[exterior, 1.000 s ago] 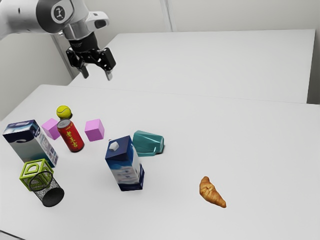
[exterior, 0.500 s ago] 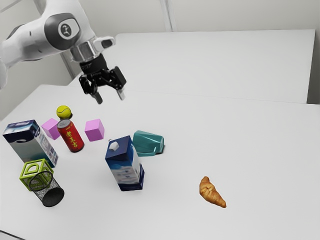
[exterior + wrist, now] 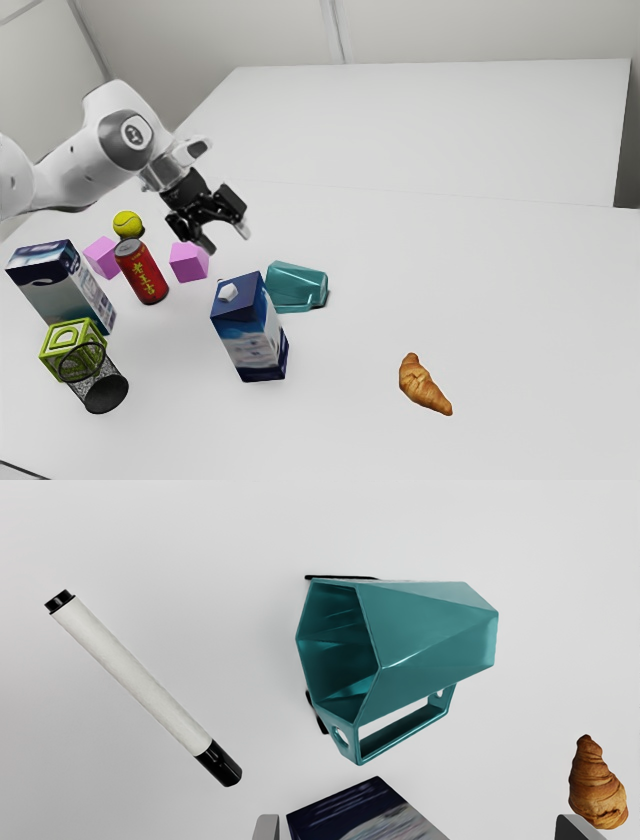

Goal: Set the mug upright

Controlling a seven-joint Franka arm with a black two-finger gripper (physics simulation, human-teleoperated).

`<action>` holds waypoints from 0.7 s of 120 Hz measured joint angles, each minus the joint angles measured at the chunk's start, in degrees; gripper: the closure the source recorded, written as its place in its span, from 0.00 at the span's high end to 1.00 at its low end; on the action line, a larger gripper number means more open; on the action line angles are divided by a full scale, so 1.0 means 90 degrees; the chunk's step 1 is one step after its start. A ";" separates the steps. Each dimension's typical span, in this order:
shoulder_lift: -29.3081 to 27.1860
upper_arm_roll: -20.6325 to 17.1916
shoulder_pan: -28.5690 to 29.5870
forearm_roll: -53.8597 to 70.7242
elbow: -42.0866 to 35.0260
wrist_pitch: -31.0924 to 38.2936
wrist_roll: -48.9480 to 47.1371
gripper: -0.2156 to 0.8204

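“White bench [image 3: 520,330]. What's nearest on it, in the exterior view?”

“Mesh cup [image 3: 105,398] by a green block [image 3: 72,350], over at the exterior view's left. Croissant [image 3: 420,385] well off to the right.”

“Next?”

“Blue carton [image 3: 248,335], standing. Another carton [image 3: 60,285] rises behind the green block.”

“And the mug [image 3: 297,287]?”

“Just behind the blue carton, lying on its side. From the wrist view, its mouth faces the marker [image 3: 135,680], and its handle is toward the blue carton. Something thin and black [image 3: 322,725] pokes out from under or behind it; I can't tell what.”

“Farther back?”

“Red can [image 3: 143,275], a pink cube [image 3: 188,262] on one side, its twin [image 3: 102,257] on the other. Then the ball [image 3: 127,224].”

“How's the pincer [image 3: 226,239]?”

“Open, fingers well apart, up in the air near the first cube.”

“Behind it all?”

“Pale wall [image 3: 480,30].”
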 joint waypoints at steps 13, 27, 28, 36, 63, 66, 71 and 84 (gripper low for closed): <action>0.0254 0.0000 0.0091 -0.0381 -0.0069 0.0295 0.0529 0.79; 0.0390 -0.0001 0.0137 -0.0674 -0.0187 0.0517 0.1006 0.79; 0.0406 -0.0001 0.0143 -0.0687 -0.0190 0.0528 0.1036 0.79; 0.0559 0.0000 0.0170 -0.0803 -0.0195 0.0595 0.1265 0.79; 0.0914 -0.0001 0.0168 -0.1247 -0.0098 0.0650 0.1877 0.79; 0.0949 -0.0001 0.0170 -0.1301 -0.0087 0.0643 0.1932 0.79; 0.0983 -0.0001 0.0173 -0.1376 -0.0065 0.0622 0.2020 0.79; 0.1049 -0.0002 0.0174 -0.1652 -0.0051 0.0546 0.2243 0.79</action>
